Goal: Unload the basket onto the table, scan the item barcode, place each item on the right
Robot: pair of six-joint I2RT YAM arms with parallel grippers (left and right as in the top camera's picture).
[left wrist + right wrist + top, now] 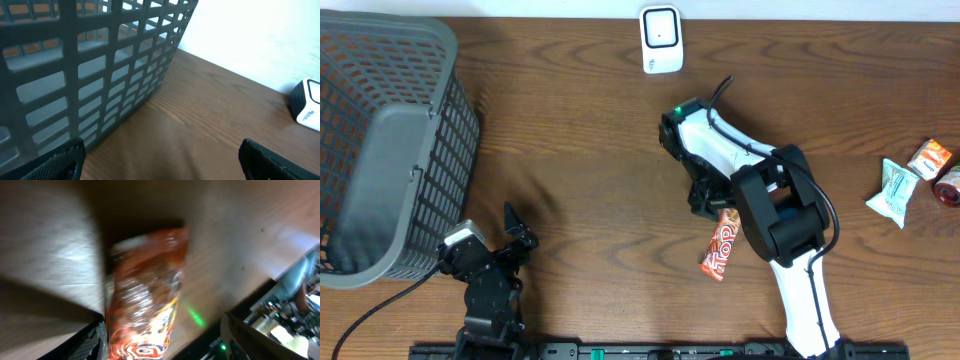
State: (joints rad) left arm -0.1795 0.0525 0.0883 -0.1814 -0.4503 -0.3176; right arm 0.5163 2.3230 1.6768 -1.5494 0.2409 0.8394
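An orange snack packet (721, 247) lies flat on the wooden table, right of centre. My right gripper (712, 212) hangs over its upper end. In the right wrist view the packet (145, 295) sits between the fingers of my right gripper (167, 340). It lies against the left finger (92, 341), with a wide gap to the right one, so the jaws are open around it. The white barcode scanner (661, 40) stands at the table's far edge. My left gripper (517, 228) rests wide open near the front left, holding nothing.
A grey mesh basket (380, 150) fills the left side, close to the left gripper (162, 167); its wall (100, 75) and the scanner (306, 104) show in the left wrist view. A white-green packet (893, 190), an orange box (929, 157) and a red item (950, 187) lie far right.
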